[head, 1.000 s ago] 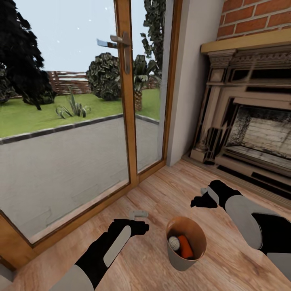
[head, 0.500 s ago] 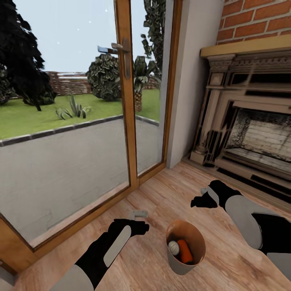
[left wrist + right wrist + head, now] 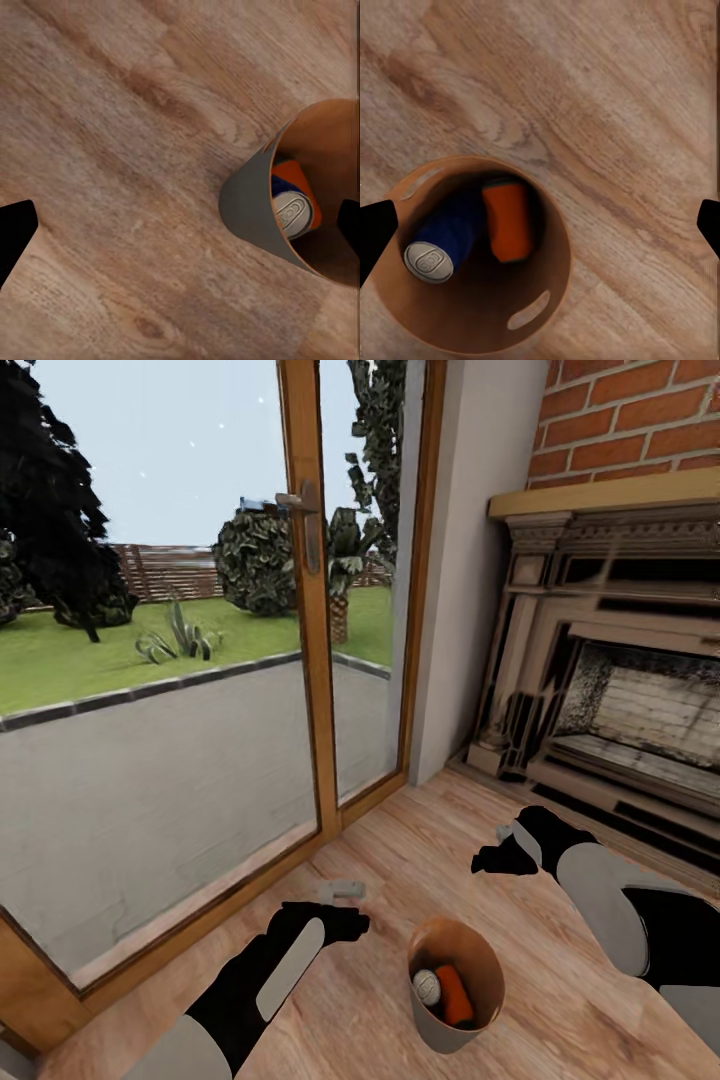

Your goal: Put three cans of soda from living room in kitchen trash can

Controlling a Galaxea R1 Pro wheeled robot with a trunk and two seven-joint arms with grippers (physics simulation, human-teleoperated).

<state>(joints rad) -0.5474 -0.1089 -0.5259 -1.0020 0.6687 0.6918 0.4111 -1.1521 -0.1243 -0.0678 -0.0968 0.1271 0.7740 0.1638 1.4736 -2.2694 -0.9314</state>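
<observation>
The tash can [image 3: 452, 1032], pale grey outside and copper-brown inside, stands on the wood floor between my two arms. Inside it lie an orange can of soda [image 3: 458, 996] and a dark blue can of soda [image 3: 428, 987] with a silvery top. My left gripper [image 3: 342, 890] hovers left of the bin, open and holding nothing. My right gripper [image 3: 502, 844] hangs beyond it, open too. The right wrist view looks straight down into the tash can [image 3: 556, 259], onto the orange can [image 3: 506, 221] and the blue can [image 3: 446, 236]. In the left wrist view the bin's wall [image 3: 247, 202] and the blue can's top [image 3: 289, 214] appear.
A tall glass door [image 3: 150, 760] with a wooden frame [image 3: 312, 660] and a handle [image 3: 300, 500] runs along the left, with a garden behind it. A red-brick fireplace [image 3: 620, 700] with a low hearth stands at the right. Light wood floor [image 3: 420, 840] stretches between them.
The whole picture has shifted a little, so the camera has moved. The bin now sits slightly lower in the picture relative to my arms. Both arms hold the same pose.
</observation>
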